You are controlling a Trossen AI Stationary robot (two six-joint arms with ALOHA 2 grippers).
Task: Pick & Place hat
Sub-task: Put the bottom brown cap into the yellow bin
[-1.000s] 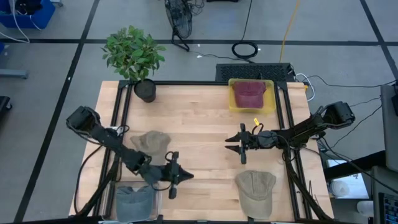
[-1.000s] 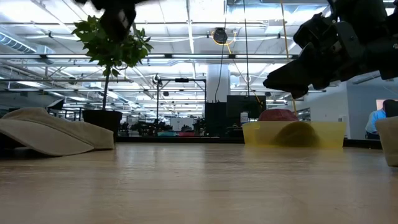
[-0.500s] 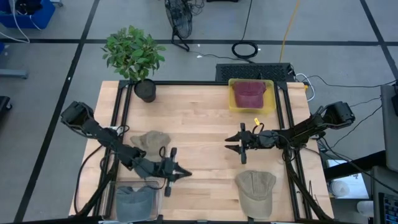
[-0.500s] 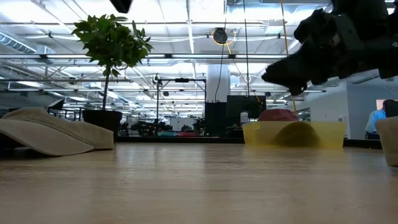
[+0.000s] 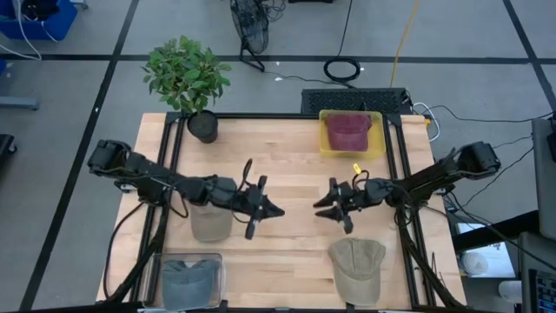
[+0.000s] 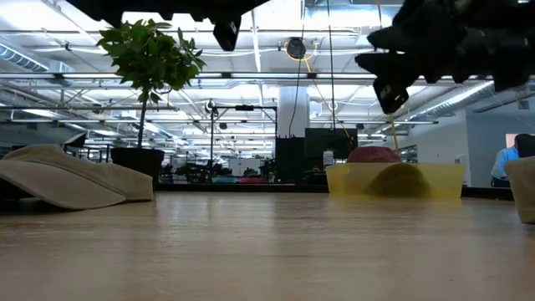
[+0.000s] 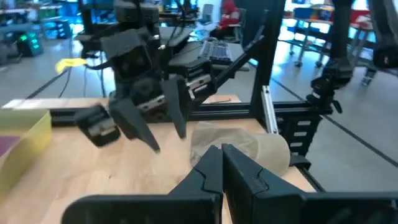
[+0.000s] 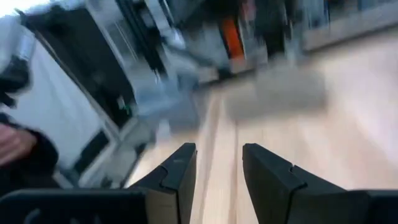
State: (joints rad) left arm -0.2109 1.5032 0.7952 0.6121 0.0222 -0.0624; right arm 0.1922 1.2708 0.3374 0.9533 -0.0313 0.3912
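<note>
A tan hat (image 5: 211, 224) (image 6: 67, 177) lies flat on the table's left half, partly under my left arm. A second tan hat (image 5: 356, 268) (image 7: 249, 144) lies near the right front. A red hat (image 5: 348, 131) (image 6: 374, 155) sits in a yellow bin (image 5: 323, 148). A grey hat (image 5: 186, 280) rests in a clear bin at the left front. My left gripper (image 5: 276, 211) (image 7: 221, 152) hovers shut above mid-table, right of the first tan hat. My right gripper (image 5: 320, 209) (image 8: 217, 152) hovers open, facing it.
A potted plant (image 5: 188, 80) (image 6: 149, 58) stands at the far left corner. Black rails (image 5: 167, 174) run along both table sides. Bare wood (image 5: 287, 165) lies between the plant and the yellow bin. The two grippers' tips are only a short gap apart.
My left gripper has swung from the near edge toward mid-table, rising, the arm behind it passing over the left tan hat, which has stayed where it was. My right gripper has turned a little and risen slightly.
</note>
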